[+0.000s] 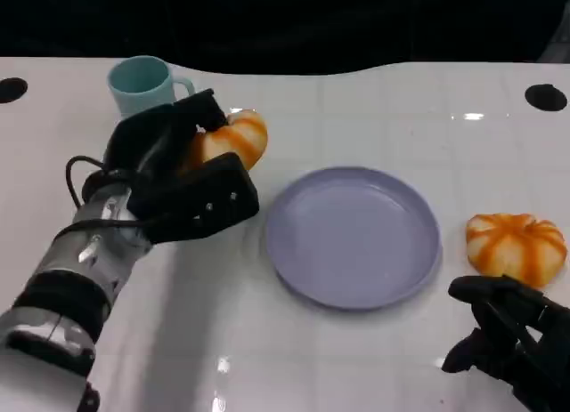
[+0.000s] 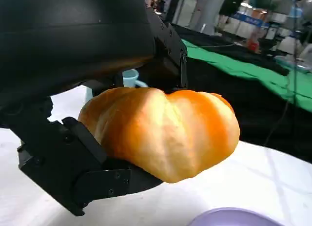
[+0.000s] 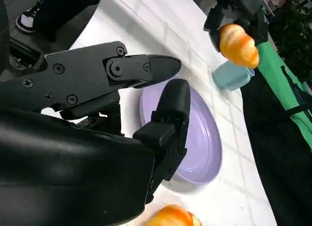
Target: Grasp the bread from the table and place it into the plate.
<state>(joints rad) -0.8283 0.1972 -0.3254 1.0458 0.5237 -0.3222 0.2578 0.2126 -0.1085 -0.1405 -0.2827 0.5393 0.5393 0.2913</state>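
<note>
A white table (image 1: 356,359) runs up to a dark backdrop, and the left wrist view catches green floor mats and clutter beyond its far edge. The plate (image 1: 354,236) sits about centre and has nothing in it yet. A pale blue mug (image 1: 142,83) stands at roughly 10 o'clock from it, well apart.

The grasp looks done: the left hand (image 1: 174,176) has the bread (image 1: 230,141) clasped between its fingers (image 1: 214,203) and thumb, at about 10 o'clock from the plate and just short of the mug. In the left wrist view the loaf seems lifted off the table, the plate's rim just showing below it. What is left, by my reading, is the carry across to the plate and the release.

A second bread (image 1: 517,245) lies on the table at 3 o'clock from the plate, close to its rim but apart.

The right hand (image 1: 512,332) hovers at about 5 o'clock from the plate, near that second bread without touching it, fingers loosely spread and holding nothing.
</note>
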